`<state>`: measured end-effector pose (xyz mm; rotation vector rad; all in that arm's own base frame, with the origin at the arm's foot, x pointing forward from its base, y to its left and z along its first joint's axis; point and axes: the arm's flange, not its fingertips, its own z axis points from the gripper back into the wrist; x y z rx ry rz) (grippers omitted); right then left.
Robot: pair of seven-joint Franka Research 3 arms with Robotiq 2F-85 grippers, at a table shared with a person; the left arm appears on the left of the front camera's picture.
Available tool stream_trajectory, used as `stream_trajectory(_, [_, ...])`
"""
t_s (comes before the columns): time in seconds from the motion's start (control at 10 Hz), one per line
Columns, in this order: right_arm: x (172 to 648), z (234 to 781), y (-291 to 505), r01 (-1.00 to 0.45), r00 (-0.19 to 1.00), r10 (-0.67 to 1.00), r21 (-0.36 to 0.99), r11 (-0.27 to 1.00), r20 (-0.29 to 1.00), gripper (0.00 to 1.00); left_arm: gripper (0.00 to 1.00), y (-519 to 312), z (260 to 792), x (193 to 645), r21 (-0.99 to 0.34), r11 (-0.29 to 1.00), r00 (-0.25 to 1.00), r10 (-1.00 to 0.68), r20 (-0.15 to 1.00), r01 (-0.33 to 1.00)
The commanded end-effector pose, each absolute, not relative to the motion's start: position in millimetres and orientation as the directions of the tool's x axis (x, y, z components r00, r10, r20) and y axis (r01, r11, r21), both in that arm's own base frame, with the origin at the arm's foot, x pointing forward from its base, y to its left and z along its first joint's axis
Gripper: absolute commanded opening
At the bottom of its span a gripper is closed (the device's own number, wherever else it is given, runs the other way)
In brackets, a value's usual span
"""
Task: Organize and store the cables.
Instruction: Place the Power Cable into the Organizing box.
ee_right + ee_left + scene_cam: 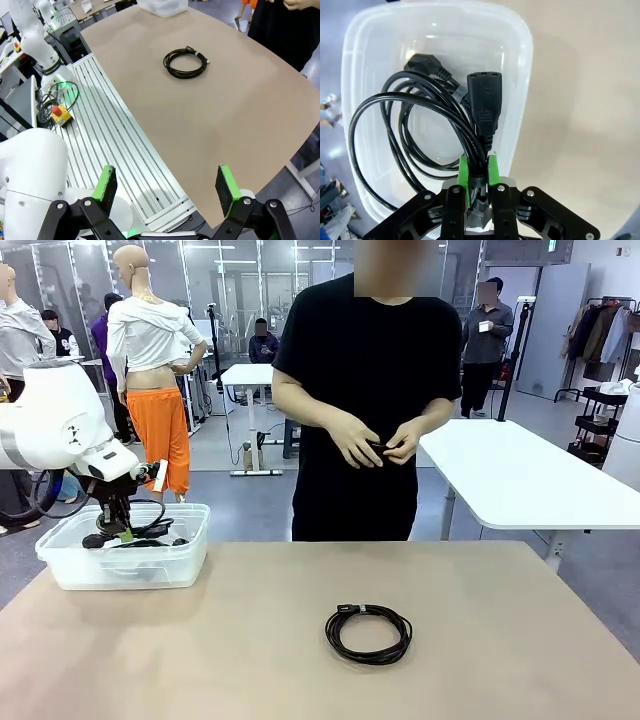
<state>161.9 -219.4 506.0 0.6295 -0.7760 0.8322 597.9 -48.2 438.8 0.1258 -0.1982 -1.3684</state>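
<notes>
Tub [70, 575] at table's [200, 670] far left, power cable [420, 115] inside it, coiled cable [368, 634] mid-table, person [365, 390] behind.

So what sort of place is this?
Probably a robotics lab: a white robot arm holds a cable in a plastic tub, a red emergency-stop button sits by a slotted metal base, and plain white tables stand behind.

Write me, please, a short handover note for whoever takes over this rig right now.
Left pincer: shut on the coiled black power cord, held inside the clear plastic bin.
Right pincer: open, holding nothing.
Done: that cord is in the bin, not yet released.
Left: one thin black cable coil lies on the tan table; the person's hands hold something small and dark.
</notes>
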Motion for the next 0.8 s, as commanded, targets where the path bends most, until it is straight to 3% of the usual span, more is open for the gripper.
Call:
stream_trajectory(0.0, [163.6,507.4,-223.1,-0.826,0.446,0.411,0.188,0.532,0.796,1.00,0.33,-46.9,443.3,613.5,0.185,0.231,0.227,-0.973,0.039,0.955])
stream_trajectory(0.1, [163.6,507.4,-223.1,-0.826,0.446,0.411,0.188,0.532,0.796,1.00,0.45,-46.2,445.7,612.1,0.183,0.252,0.247,-0.968,0.049,0.950])
stream_trajectory(0.4, [163.6,507.4,-223.1,-0.826,0.446,0.411,0.188,0.532,0.796,1.00,1.00,-49.7,449.2,605.0,0.203,0.266,0.258,-0.964,0.065,0.943])
stream_trajectory(0.7, [163.6,507.4,-223.1,-0.826,0.446,0.411,0.188,0.532,0.796,1.00,0.96,-53.4,447.9,587.1,0.212,0.287,0.275,-0.958,0.088,0.934])
